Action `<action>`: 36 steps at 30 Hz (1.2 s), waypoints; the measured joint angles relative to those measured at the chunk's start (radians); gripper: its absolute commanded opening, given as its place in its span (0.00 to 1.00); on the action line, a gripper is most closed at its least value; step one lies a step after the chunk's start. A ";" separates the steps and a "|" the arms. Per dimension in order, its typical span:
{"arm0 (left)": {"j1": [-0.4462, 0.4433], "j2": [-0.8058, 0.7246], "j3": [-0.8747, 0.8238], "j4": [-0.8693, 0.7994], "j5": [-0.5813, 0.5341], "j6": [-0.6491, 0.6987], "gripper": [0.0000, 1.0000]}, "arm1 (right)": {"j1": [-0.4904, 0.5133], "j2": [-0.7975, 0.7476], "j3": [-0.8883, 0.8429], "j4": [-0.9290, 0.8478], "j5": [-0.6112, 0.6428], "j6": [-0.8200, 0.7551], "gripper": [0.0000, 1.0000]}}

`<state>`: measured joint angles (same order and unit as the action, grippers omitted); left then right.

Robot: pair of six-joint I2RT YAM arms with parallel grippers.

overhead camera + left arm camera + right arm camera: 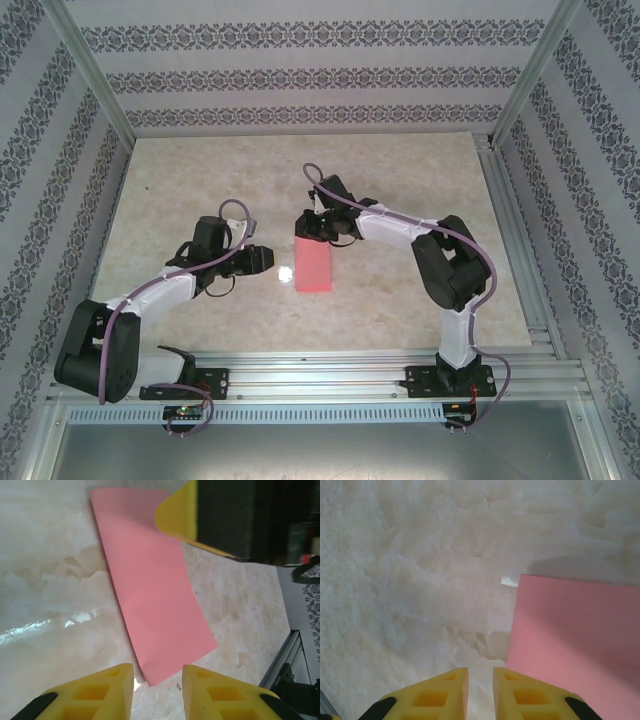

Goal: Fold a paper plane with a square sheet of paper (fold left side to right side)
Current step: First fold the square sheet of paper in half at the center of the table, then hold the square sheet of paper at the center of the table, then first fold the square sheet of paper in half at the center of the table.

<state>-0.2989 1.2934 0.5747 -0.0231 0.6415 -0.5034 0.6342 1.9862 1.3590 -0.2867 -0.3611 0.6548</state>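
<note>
Sheet position: the square sheet of paper lies flat on the marbled surface, near its middle, between the two arms. From the top camera it presents as an oblong, longer front to back than side to side, with its long edges running roughly away from the arm bases.

Left arm: the left fingers sit near the sheet's left long edge, pointing toward it and apart from the paper. In the left wrist view the left fingers are spread with a clear gap between them and grip nothing. One near corner of the sheet lies in line with that gap. These fingers do not touch the surface.

Right arm: the right fingers are at the sheet's far end, over its far left corner. In the right wrist view the right fingers stand close together with a narrow slit between them. Bare surface shows through the slit and nothing is held. The sheet lies to the right of the slit, its edge running up beside the right-hand finger. In the left wrist view one yellow finger of the right arm overlaps the sheet's far edge; contact cannot be confirmed.

Surroundings: patterned wall panels enclose the surface on three sides. A metal rail carries both arm bases along the near edge.
</note>
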 measured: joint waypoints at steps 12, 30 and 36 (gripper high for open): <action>-0.079 0.100 -0.002 0.139 0.000 -0.003 0.31 | -0.002 0.160 0.084 0.009 -0.038 -0.005 0.19; -0.160 0.356 0.068 0.254 0.015 0.172 0.23 | -0.002 0.183 0.092 -0.018 -0.031 -0.072 0.16; -0.169 0.406 0.072 0.283 -0.003 0.239 0.19 | -0.002 0.182 0.092 -0.021 -0.030 -0.081 0.16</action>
<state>-0.4683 1.6997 0.6468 0.2596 0.6380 -0.2642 0.6319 2.1685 1.4513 -0.3077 -0.3912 0.5739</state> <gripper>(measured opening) 0.211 0.159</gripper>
